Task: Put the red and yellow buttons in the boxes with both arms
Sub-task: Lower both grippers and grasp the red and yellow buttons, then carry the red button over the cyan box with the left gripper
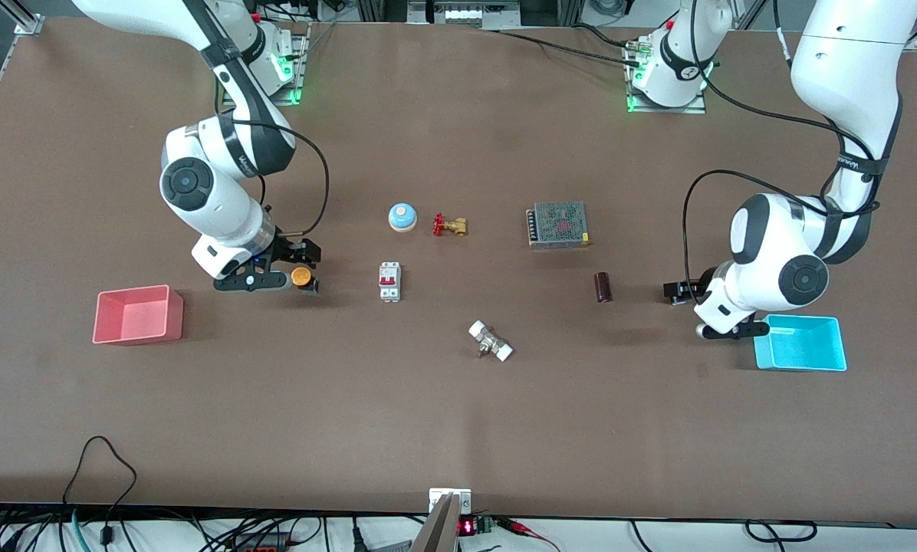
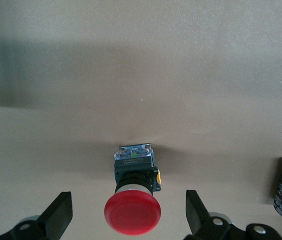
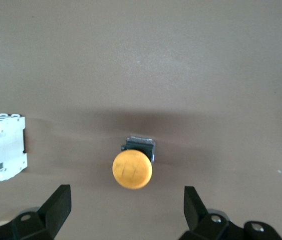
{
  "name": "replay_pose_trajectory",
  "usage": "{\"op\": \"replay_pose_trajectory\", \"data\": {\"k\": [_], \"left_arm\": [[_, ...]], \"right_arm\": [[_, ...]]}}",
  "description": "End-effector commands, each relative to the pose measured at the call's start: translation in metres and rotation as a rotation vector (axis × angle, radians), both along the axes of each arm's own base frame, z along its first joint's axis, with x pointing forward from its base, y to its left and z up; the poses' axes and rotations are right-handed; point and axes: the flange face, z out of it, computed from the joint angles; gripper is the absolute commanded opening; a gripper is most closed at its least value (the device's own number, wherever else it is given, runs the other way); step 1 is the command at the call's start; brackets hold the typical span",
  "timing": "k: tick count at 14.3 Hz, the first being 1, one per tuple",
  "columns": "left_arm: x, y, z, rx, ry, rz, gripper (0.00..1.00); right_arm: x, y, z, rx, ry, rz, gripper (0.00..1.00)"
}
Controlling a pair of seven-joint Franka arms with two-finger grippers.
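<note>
Fingers (image 2: 61, 217) of the left gripper (image 2: 130, 220) spread wide around the red button (image 2: 132, 212) beside the cyan box (image 1: 802, 343); right gripper (image 3: 126, 212) fingers gape wide above the yellow button (image 3: 132, 169) on the counter (image 1: 458, 414) near the pink box (image 1: 138, 314)

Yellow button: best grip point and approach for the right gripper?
Grip the yellow button by the short black base under its round cap, coming straight down. The right gripper is open and still above it, and the base's flat sides suit the fingers better than the domed cap.

Brown surface (image 1: 458, 414) carries pink bin (image 1: 138, 314), cyan bin (image 1: 800, 343), yellow button (image 1: 302, 277), red button (image 2: 132, 212), breaker (image 1: 389, 281), capacitor (image 1: 603, 287).
</note>
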Motion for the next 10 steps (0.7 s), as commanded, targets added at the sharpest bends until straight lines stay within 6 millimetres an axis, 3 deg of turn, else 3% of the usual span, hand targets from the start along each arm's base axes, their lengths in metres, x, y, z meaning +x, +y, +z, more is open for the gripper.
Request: {"op": "replay_pose_trajectory", "data": {"k": [1, 8, 10], "left_arm": [[-0.001, 0.001, -0.003, -0.009, -0.008, 0.011, 0.97], [0.001, 0.000, -0.007, -0.013, -0.022, 0.006, 0.41], [0.000, 0.001, -0.008, -0.012, -0.016, 0.009, 0.32]], "right_arm": [[0.001, 0.004, -0.021, -0.012, -0.014, 0.010, 1.00], [-0.001, 0.005, -0.049, -0.017, 0.027, -0.006, 1.00], [-0.001, 0.006, -0.055, -0.025, 0.032, 0.007, 1.00]]}}
